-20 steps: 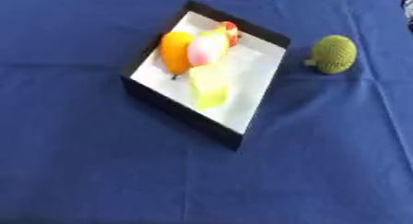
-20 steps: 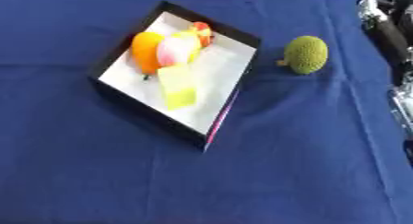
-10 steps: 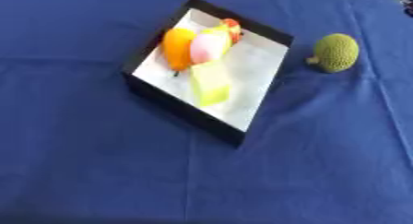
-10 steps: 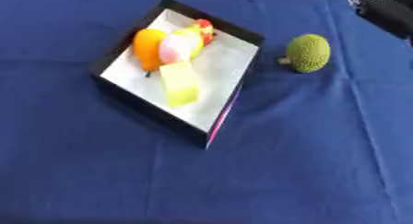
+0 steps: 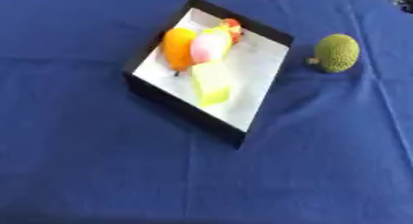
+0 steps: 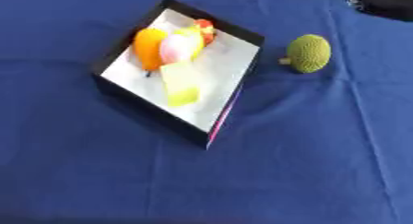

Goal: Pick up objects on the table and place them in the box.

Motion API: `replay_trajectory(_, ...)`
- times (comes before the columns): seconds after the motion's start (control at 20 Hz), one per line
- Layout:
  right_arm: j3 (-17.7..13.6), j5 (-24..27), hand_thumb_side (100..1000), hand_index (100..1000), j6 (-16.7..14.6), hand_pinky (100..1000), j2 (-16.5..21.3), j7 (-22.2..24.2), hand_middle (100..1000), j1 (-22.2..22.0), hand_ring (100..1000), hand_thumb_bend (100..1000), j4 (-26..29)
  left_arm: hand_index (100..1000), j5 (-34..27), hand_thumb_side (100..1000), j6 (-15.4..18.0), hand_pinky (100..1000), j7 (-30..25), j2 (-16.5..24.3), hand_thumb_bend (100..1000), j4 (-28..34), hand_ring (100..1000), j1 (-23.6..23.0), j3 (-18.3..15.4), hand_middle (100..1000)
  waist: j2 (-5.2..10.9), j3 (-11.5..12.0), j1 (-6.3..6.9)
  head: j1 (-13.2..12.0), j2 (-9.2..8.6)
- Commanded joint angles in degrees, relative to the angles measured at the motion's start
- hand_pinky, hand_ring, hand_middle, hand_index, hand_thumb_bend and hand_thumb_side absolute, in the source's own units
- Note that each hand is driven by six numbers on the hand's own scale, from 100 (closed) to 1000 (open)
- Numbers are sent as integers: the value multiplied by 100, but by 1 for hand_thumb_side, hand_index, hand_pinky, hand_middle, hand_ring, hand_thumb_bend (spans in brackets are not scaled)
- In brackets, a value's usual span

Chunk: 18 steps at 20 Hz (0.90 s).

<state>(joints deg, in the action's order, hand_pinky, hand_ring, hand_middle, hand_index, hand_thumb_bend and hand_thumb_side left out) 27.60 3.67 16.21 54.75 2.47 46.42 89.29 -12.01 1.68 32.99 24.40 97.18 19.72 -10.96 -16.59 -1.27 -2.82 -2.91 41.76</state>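
Lying right of the black box [image 5: 153, 58], a bumpy green fruit [image 6: 309, 53] has its long axis running left to right, stem pointing left; no hand's state is tellable.

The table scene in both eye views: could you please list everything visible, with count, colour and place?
Box: one, black walls, white floor, left of centre, set askew.
Orange fruit: one, orange, in the box, left side.
Pink item: one, pink-white, in the box beside the orange fruit.
Yellow-green block: one, in the box's middle.
Red-yellow item: one, in the box's far corner, partly hidden.
Bumpy green fruit: one, green, on the cloth right of the box.
Tablecloth: one, blue.
Robot arm part: one, black, upper right corner; no robot hand visible.
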Motion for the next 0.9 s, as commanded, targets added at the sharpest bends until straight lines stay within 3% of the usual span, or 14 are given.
replay_trajectory(0.05, 152, -295, 407, 935, -257, 967, 297, 295, 881, 118, 930, 270, -24, 874, 27, 705, -21, 724, 88, 204, 196, 139, 792, 28, 18, 868, 258, 3, -72, 16, -29)
replay_trajectory(0.35, 338, -808, 231, 918, -794, 964, 404, 837, 867, 27, 922, 438, -75, 875, 61, 703, -32, 725, 99, 208, 196, 178, 793, 18, 15, 869, 252, 23, -83, 4, -40)
replay_trajectory(0.55, 271, -1123, 202, 917, -1036, 962, 456, 1220, 863, -26, 921, 429, -63, 874, 104, 701, -43, 725, 100, 210, 196, 201, 793, 4, 14, 868, 254, 34, -86, 2, -33)
replay_trajectory(0.75, 70, -1276, 115, 913, -987, 953, 400, 1661, 851, 71, 909, 413, -84, 868, 110, 702, -53, 724, 88, 208, 196, 201, 794, -13, 17, 868, 263, 34, -81, 19, -30)
replay_trajectory(0.9, -114, -1360, 135, 916, -834, 952, 286, 1995, 851, 243, 910, 417, -204, 866, 105, 702, -56, 724, 78, 202, 195, 193, 793, -20, 21, 867, 267, 32, -76, 45, -20)
